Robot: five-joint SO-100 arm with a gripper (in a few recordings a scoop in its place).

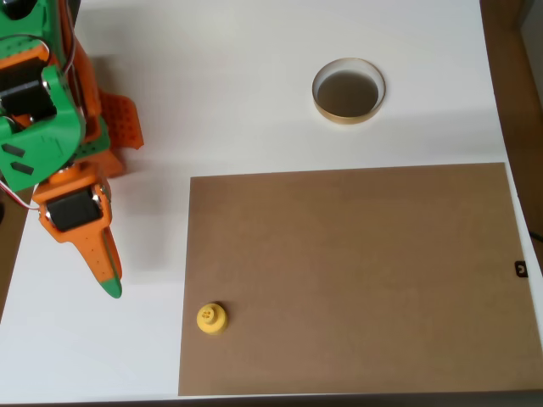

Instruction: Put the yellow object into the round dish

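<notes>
The yellow object point(211, 318) is a small round piece with a knob on top. It stands at the lower left corner of a brown board, right at the board's left edge. The round dish point(349, 91) has a tan rim and a dark inside, and it rests on the white table beyond the board's far edge. My gripper point(111, 284), orange with a green tip, points down the picture at the left, about a hand's width left of and slightly above the yellow piece. Its fingers lie together as one taper with nothing held.
The brown board point(356, 280) covers the lower right of the white table point(229, 76). My green and orange arm point(51, 110) fills the upper left corner. The table's right edge runs near the board's right side.
</notes>
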